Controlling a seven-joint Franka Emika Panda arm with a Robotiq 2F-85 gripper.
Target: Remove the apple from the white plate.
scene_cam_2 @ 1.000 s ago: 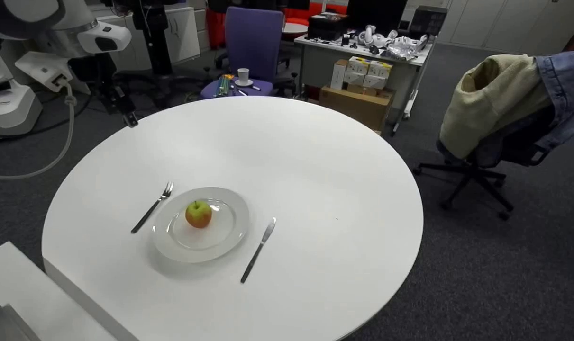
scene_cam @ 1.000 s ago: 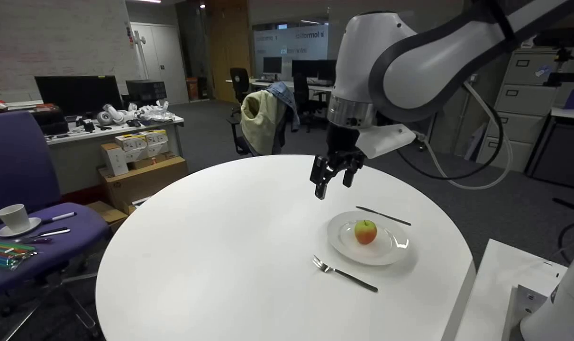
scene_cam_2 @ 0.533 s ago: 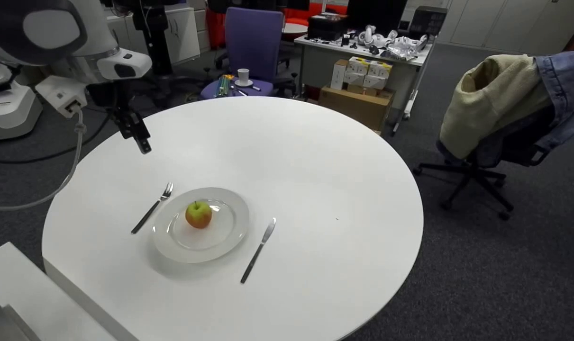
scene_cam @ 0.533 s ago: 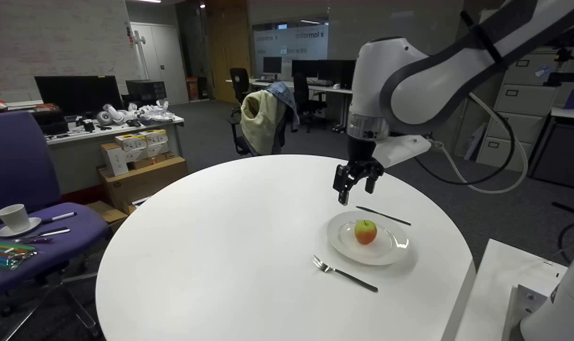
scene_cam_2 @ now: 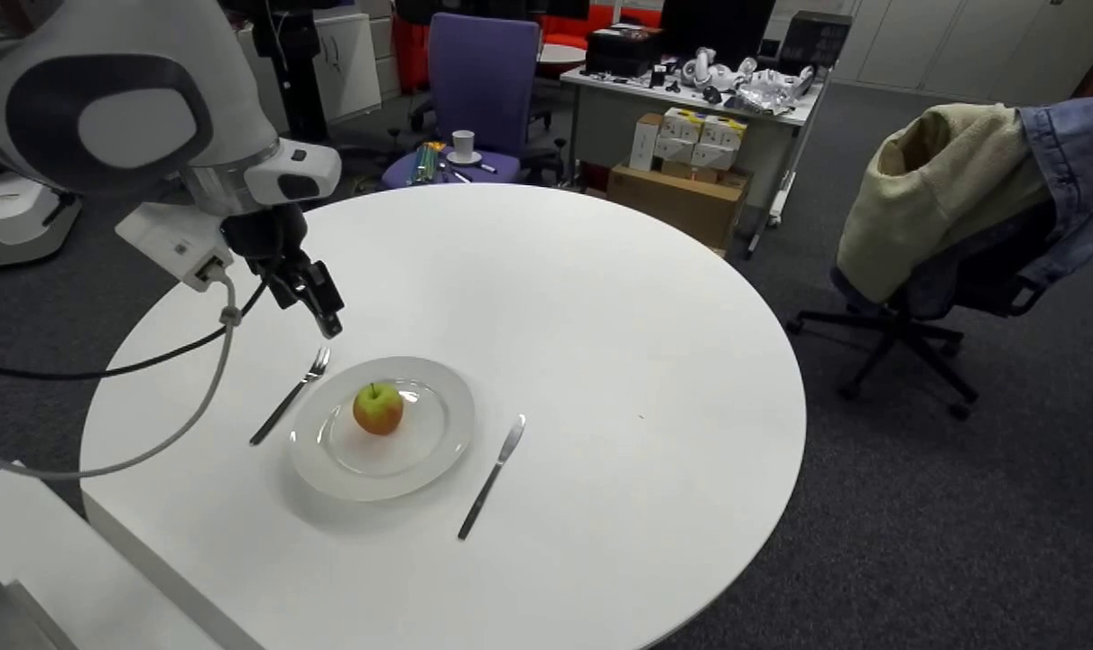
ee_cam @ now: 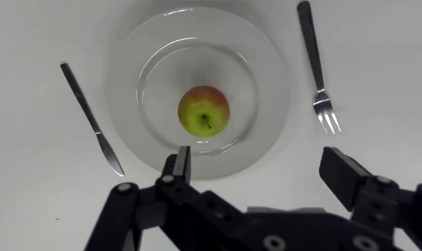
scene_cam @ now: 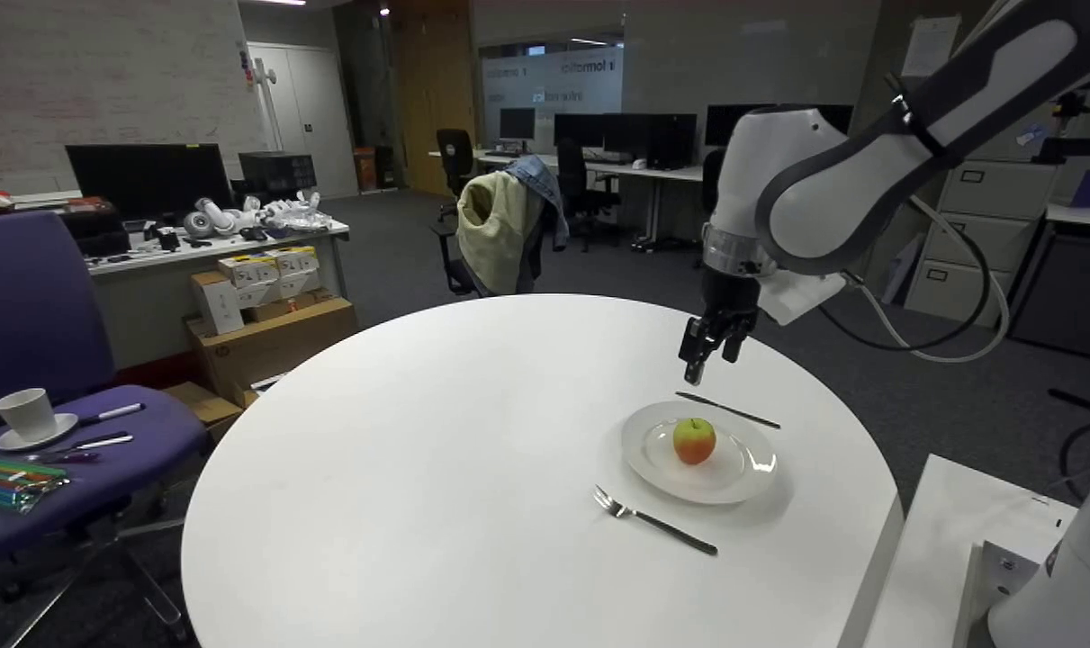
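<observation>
Wrist view, taking the white plate point(ee_cam: 270, 75) as the dial: the red-and-green apple point(ee_cam: 204, 111) sits on it, just off centre toward six o'clock. A knife point(ee_cam: 89, 116) lies on the table point(ee_cam: 33, 157) near nine o'clock, a fork point(ee_cam: 313, 59) near three. The claw point(ee_cam: 255, 153) is spread wide toward five o'clock, apart from the apple; both exterior views show it above the table.

Looks like an office-slash-lab from my end: scribbled whiteboard point(scene_cam: 103, 81), monitors point(scene_cam: 579, 131) at the back, a filing cabinet point(scene_cam: 995, 238) and a purple chair point(scene_cam_2: 483, 81) all read office to me, while the arm point(scene_cam: 815, 211) I'm running and that clutter of white parts point(scene_cam_2: 707, 69) say lab.
</observation>
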